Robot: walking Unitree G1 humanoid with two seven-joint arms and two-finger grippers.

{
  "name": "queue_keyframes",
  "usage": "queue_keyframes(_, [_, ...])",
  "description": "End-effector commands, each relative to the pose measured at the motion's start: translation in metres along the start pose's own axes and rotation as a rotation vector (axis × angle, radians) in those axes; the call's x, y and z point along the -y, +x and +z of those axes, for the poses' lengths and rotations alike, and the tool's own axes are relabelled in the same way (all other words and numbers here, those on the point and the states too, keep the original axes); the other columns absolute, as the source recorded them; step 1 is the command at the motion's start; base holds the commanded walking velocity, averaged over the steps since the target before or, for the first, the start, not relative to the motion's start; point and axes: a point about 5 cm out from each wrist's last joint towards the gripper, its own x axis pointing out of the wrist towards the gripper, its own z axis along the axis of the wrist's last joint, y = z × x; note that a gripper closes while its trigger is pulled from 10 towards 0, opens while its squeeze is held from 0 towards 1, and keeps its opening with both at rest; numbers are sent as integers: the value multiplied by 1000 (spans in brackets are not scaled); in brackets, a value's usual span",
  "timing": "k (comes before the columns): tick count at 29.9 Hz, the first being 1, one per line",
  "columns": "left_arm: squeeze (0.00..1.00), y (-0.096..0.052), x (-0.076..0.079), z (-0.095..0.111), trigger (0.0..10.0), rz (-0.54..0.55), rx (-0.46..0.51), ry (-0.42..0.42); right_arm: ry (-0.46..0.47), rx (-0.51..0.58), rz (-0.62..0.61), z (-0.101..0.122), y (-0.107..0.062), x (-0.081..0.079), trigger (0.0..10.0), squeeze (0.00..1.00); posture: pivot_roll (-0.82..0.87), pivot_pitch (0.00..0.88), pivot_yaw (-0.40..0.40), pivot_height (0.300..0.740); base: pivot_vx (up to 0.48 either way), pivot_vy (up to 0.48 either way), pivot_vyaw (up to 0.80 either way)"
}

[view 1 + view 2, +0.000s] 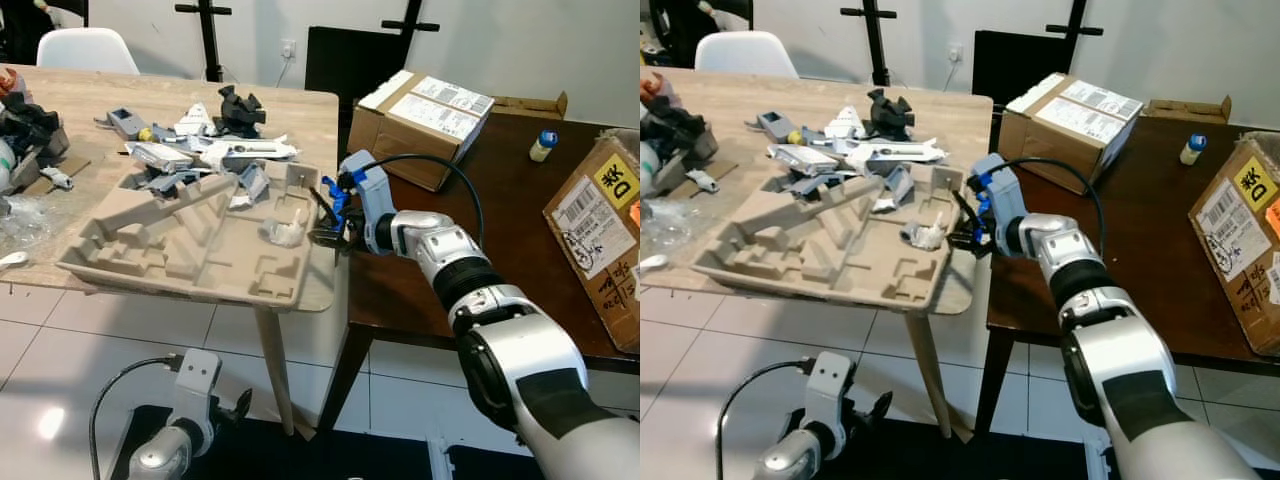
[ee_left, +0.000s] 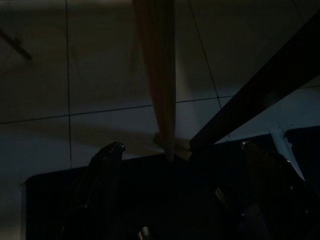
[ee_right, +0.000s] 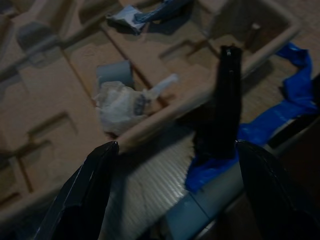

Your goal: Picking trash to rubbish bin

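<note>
A moulded cardboard pulp tray [image 1: 200, 250] lies on the light wooden table [image 1: 300, 110]. A crumpled white wrapper [image 1: 283, 232] sits in one of the tray's pockets near its right rim. My right gripper [image 1: 322, 222] hovers at that rim, open, with fingers [image 3: 85, 195] spread wide and nothing between them. In the right wrist view, a black strip [image 3: 227, 100] with blue tape [image 3: 270, 120] lies at the table edge just ahead of the fingers, and the wrapper [image 3: 120, 102] is beyond the rim. My left gripper [image 1: 228, 410] hangs open low near the floor.
Grey and white scraps [image 1: 215, 150] are piled behind the tray. A dark table [image 1: 500, 220] on the right carries cardboard boxes [image 1: 425, 125] [image 1: 600, 230] and a small bottle [image 1: 543, 146]. A white chair [image 1: 88, 48] stands at the back left. The wooden table leg [image 2: 160, 75] descends to the tiled floor.
</note>
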Motion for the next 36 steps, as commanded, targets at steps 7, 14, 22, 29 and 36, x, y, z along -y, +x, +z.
queue_keyframes(7, [0, -4, 3, -7, 10000, -10, -19, -17, -51, 91, 66, 26, -13, 8, 10000, 0, 46, 136, -66, 740, 0, 0, 0])
queue_keyframes(14, [0, -5, 2, -6, 10000, 1, -10, -22, -104, 267, 90, 49, -12, 1, 10000, 16, 43, 131, -71, 740, 0, 0, 0])
queue_keyframes(22, [0, -5, 3, -6, 10000, -7, -8, -18, -181, 216, 33, 36, 15, -23, 10000, 1000, 41, 132, -68, 740, 0, 0, 0])
queue_keyframes(29, [0, -4, 8, 2, 10000, -38, 28, 3, -228, 187, -73, 26, 28, -33, 10000, 0, 42, 136, -66, 740, 0, 0, 0])
queue_keyframes(36, [0, -3, 13, 15, 10000, -64, 84, 21, -250, 116, -88, 15, 35, -40, 10000, 0, 51, 151, -77, 740, 0, 0, 0])
